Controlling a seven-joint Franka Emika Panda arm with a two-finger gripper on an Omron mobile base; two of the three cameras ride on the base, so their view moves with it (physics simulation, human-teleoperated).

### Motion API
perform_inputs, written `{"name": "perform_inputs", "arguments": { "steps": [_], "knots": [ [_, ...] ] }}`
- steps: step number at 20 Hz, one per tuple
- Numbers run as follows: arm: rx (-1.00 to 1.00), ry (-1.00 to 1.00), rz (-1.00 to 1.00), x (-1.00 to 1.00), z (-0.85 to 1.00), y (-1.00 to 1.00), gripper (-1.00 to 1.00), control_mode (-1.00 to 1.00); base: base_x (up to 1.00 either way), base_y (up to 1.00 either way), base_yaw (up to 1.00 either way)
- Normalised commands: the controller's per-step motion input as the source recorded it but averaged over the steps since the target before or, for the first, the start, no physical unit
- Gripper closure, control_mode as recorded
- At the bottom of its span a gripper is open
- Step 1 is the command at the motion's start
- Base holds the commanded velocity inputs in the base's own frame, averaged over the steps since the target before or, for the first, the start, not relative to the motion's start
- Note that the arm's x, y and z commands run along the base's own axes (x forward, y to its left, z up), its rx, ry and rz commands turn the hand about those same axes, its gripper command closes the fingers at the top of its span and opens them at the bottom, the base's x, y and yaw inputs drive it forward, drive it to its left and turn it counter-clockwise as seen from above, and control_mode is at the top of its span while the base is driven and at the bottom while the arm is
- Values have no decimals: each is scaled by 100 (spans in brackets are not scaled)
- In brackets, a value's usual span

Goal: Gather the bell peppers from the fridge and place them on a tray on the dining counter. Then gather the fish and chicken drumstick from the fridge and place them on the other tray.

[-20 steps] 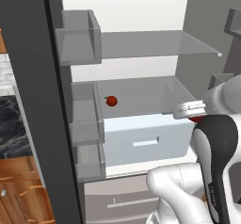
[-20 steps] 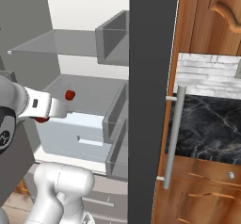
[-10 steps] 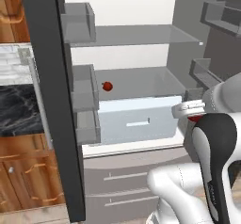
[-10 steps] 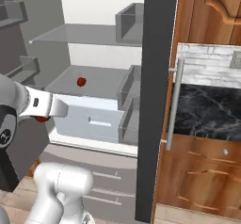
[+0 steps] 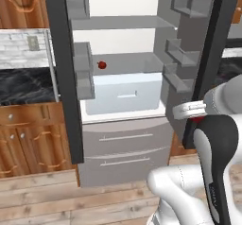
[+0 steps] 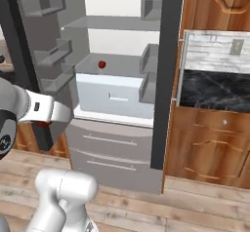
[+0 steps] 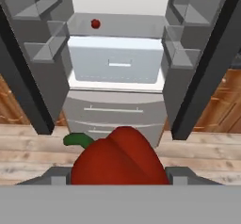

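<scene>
1. The base has backed away from the fridge (image 5: pixel 118 77); both doors now show.
2. Gripper (image 7: pixel 120 178) pinches a red pepper (image 7: pixel 117 159).
3. Another red item (image 5: pixel 101 64) remains on the shelf.
4. Judging: carry to tray next.

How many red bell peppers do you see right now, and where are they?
2. One red bell pepper is held in the hand. The other pepper sits on the fridge shelf above the white drawer. More may be hidden inside the drawers.
</scene>
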Motion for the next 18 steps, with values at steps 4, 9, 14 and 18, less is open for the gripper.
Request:
{"name": "perform_inputs", "arguments": {
  "steps": [4,9,14,18],
  "knots": [
    [0,0,0,0,0,0,100,100,-100,0,0],
    [0,0,0,0,0,0,100,100,-100,0,0],
    [0,0,0,0,0,0,100,100,-100,0,0],
    [0,0,0,0,0,0,100,100,-100,0,0]
  ]
}}
